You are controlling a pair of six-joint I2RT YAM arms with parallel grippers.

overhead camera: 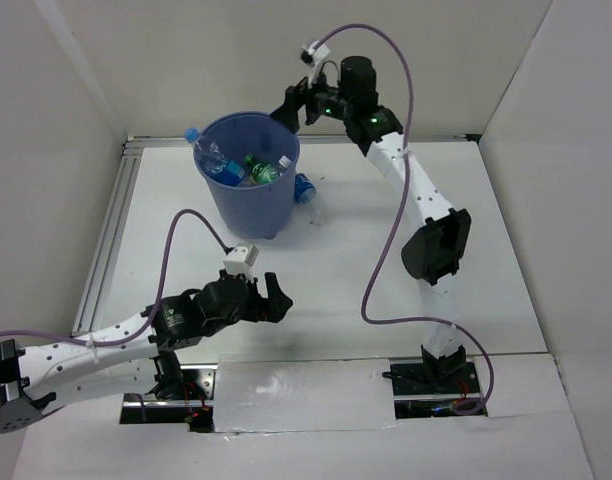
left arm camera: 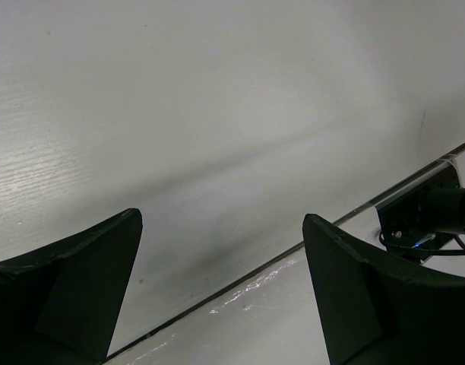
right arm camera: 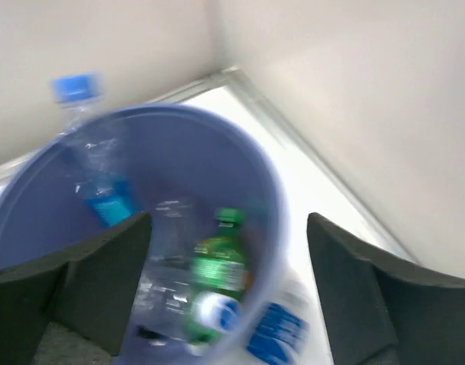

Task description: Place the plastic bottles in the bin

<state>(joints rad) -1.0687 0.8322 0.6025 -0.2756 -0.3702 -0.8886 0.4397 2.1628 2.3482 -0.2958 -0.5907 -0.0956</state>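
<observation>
Blue bin [overhead camera: 248, 205] is being overhung by the right pincer [right arm camera: 229, 228], held wide open and empty, so drops land inside.

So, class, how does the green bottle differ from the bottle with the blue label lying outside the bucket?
The green bottle is inside the bucket; the blue-labelled bottle lies on the table beside it. The green bottle is green-bodied; the blue-labelled bottle is pale with a blue label. Both are small plastic bottles.
</observation>
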